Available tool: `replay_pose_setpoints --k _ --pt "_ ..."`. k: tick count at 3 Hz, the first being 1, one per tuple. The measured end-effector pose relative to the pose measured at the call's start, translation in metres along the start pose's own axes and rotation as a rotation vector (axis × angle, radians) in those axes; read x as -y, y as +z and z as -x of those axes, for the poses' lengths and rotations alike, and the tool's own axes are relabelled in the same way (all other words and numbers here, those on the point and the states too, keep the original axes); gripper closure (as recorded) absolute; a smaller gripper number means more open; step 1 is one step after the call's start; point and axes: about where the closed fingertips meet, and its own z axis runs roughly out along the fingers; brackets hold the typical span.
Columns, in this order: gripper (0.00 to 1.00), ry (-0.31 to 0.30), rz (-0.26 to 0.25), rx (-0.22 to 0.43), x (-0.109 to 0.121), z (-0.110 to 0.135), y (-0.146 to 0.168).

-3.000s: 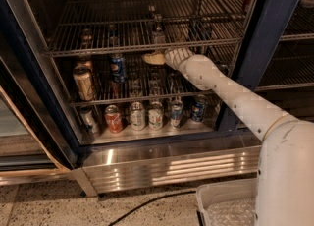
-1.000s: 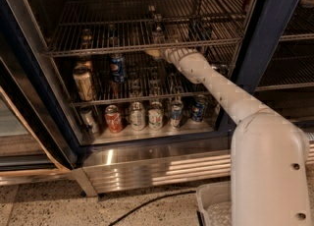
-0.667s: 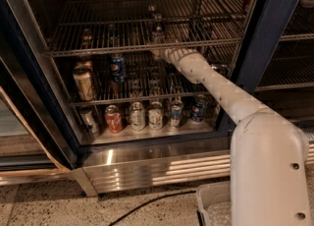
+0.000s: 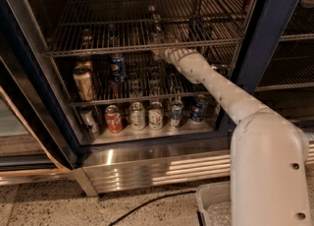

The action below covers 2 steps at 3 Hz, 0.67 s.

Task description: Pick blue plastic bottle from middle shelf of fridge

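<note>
The fridge (image 4: 162,163) stands open, with wire racks and a ribbed steel base panel. The blue plastic bottle (image 4: 156,27) stands upright on the wire rack in the middle of the fridge, dim, with a pale label. My gripper (image 4: 161,52) is at the end of the white arm (image 4: 216,90), at the front edge of that rack. It sits at the bottle, its fingers closing around it. The rack wire partly hides its tip. I see nothing held in it.
Below the rack stand a blue Pepsi can (image 4: 117,67) and a tan can (image 4: 84,83). Several cans line the bottom shelf, among them a red one (image 4: 114,118). A navy door frame (image 4: 267,48) is on the right. On the floor are a white bin (image 4: 216,210) and a black cable (image 4: 147,201).
My gripper has reached a little further in, closer to the bottle. The bottle and cans have not moved.
</note>
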Motion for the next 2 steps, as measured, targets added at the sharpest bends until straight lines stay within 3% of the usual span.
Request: replay_pose_setpoints --k 1,2 --pt "1.0 0.0 0.0 0.0 -0.0001 0.0 0.0" --pt "1.0 -0.001 0.0 0.001 0.0 0.0005 0.0001"
